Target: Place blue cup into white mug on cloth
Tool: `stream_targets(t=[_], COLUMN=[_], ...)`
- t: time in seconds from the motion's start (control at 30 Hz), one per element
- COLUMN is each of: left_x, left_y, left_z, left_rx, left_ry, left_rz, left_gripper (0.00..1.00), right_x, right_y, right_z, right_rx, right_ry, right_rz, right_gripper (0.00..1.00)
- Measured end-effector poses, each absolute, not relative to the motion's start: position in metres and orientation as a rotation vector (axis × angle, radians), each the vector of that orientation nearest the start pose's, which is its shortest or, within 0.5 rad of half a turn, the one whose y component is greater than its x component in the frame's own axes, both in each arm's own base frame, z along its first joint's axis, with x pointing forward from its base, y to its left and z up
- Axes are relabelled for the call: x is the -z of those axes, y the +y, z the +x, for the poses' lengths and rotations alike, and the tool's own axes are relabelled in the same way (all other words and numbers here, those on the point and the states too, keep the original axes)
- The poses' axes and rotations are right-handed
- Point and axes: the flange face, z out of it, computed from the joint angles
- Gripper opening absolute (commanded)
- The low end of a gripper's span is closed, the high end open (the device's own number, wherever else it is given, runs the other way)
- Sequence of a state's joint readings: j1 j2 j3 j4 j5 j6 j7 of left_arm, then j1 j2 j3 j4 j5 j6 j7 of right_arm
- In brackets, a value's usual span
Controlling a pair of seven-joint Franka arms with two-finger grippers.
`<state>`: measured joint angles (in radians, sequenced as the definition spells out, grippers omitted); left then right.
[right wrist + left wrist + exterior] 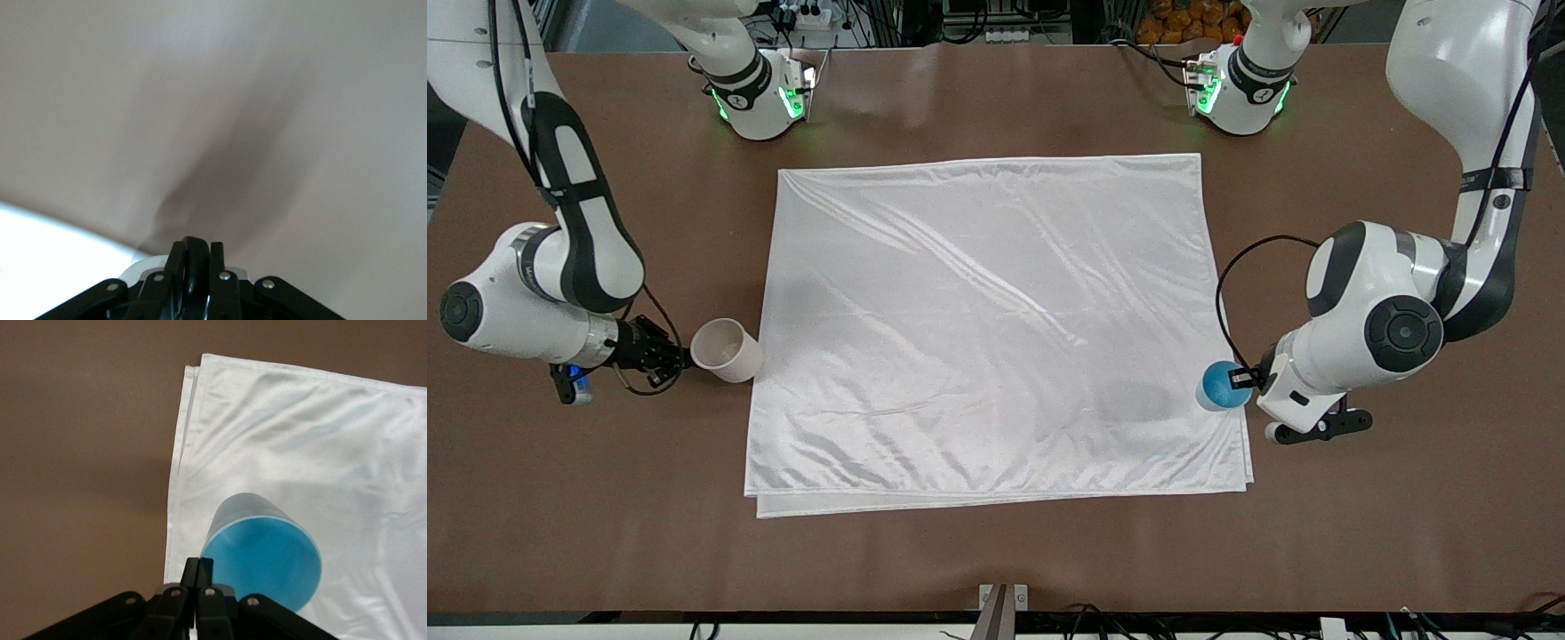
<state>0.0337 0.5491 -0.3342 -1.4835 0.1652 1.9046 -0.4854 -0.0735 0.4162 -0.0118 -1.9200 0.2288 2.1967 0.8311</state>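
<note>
Two tools: left point(1243, 380) pinches blue cup point(1221, 385) rim

L arm comes in from its end of the table, elbow bent, wrist pointing nearly straight down. L gripper point(1238, 380) is clamped on the cup point(1223, 386) rim, cup tilted over the cloth point(996, 329) edge. R arm mirrors it, wrist low; R gripper point(685, 357) pinches the mug point(726, 349), also tilted.
</note>
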Motion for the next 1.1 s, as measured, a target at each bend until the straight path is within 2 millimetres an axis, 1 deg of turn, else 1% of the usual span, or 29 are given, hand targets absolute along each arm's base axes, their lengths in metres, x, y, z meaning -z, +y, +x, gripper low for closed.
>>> stream_targets(t=[0.13, 0.23, 0.33, 0.47, 0.7, 0.83, 0.9, 1.0, 1.1], left_x=[-0.361, -0.361, -0.361, -0.363, -0.37, -0.373, -0.373, -0.373, -0.376], left_y=[-0.156, -0.155, -0.155, -0.155, -0.157, -0.162, -0.167, -0.18, -0.191], left_z=[0.672, 0.672, 0.672, 0.672, 0.671, 0.67, 0.668, 0.665, 0.662], left_rx=[-0.151, -0.15, -0.149, -0.146, -0.129, -0.124, -0.124, -0.122, -0.123], left_ry=[-0.252, -0.255, -0.255, -0.255, -0.251, -0.277, -0.288, -0.309, -0.334], left_rz=[-3.11, -3.11, -3.11, -3.11, -3.112, -3.109, -3.107, -3.104, -3.099], left_gripper=[0.0, 0.0, 0.0, 0.0, 0.0, 0.0, 0.0, 0.0, 0.0], right_x=[-0.287, -0.298, -0.303, -0.303, -0.294, -0.284, -0.277, -0.264, -0.253], right_y=[0.007, 0.051, 0.098, 0.151, 0.237, 0.28, 0.301, 0.333, 0.357], right_z=[0.609, 0.607, 0.604, 0.594, 0.567, 0.554, 0.549, 0.542, 0.542], right_rx=[-0.291, -0.276, -0.265, -0.267, -0.282, -0.284, -0.286, -0.286, -0.278], right_ry=[1.566, 1.615, 1.663, 1.699, 1.741, 1.749, 1.746, 1.746, 1.75], right_rz=[-2.605, -2.604, -2.596, -2.596, -2.61, -2.624, -2.636, -2.65, -2.649], right_gripper=[0.0, 0.0, 0.0, 0.0, 0.0, 0.0, 0.0, 0.0, 0.0])
